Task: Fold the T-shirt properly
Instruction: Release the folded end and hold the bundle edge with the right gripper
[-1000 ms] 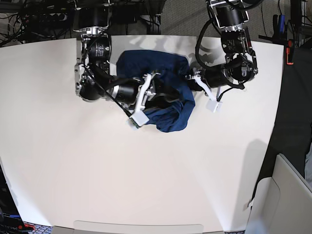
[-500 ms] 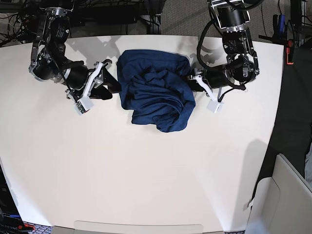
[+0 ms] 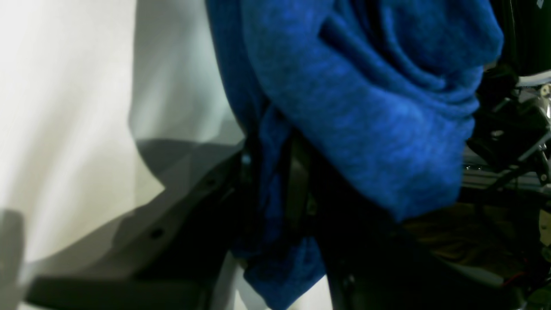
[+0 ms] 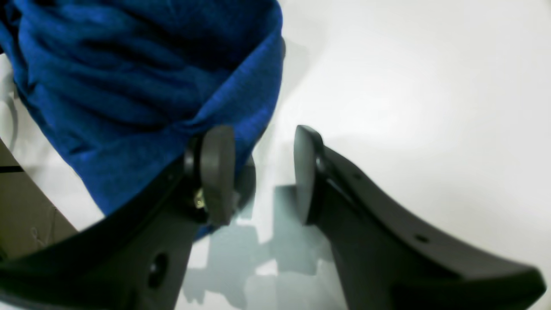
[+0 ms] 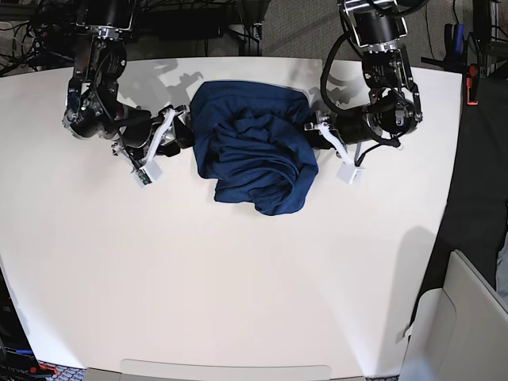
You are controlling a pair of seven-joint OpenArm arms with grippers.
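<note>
The T-shirt lies bunched in a dark blue heap at the back middle of the white table. My left gripper is at the heap's right edge. In the left wrist view, a strip of the T-shirt runs between the close-set dark fingers of that gripper. My right gripper stands at the heap's left edge. Its jaws are open with bare table between the pads, and one pad rests against the hem of the T-shirt.
The table's back edge runs just behind the heap, with cables and dark gear beyond it. A pale grey box stands off the table's right front corner, past a strip of dark floor.
My right arm moved left from over the shirt and came down to the shirt's left edge. The left arm has hardly moved. The heap lies uncovered now.
</note>
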